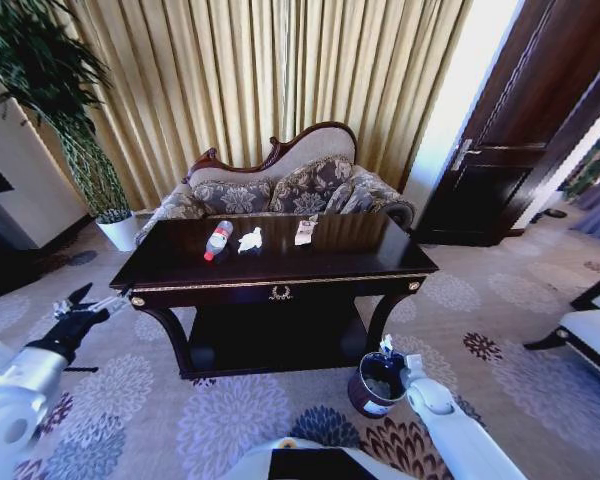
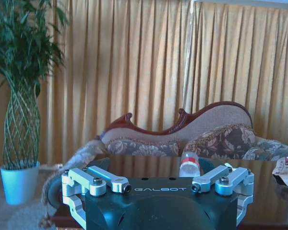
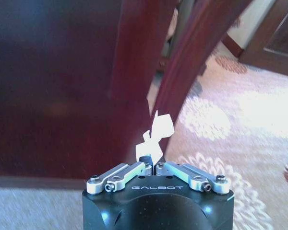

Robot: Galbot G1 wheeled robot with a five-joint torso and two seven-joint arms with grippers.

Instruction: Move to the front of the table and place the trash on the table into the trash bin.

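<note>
Trash bin (image 1: 378, 385) sits directly under the right gripper (image 1: 388, 350), whose closed fingers pinch a white tissue scrap (image 3: 156, 136); left gripper (image 1: 83, 300) hangs open off the table's (image 1: 280, 262) left edge.

Dark glossy table (image 1: 180, 268) bearing bottle (image 1: 218, 240), tissue (image 1: 250, 240), wrapper (image 1: 305, 231).

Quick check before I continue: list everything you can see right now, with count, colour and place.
Table: one, dark wood with gold trim, centre of room.
Bottle: one, clear with red cap, lying on table, left of tissue.
Tissue: one, white, crumpled, mid table.
Wrapper: one, beige-pink, on table, right of tissue.
Bin: one, dark, on carpet by table's right front leg.
Sofa: one, patterned, behind table.
Plant: one, green in white pot, far left.
Curtains: gold, back wall.
Door: dark, right.
Left gripper: open, left of table.
Right gripper: shut on white scrap, above bin.
</note>
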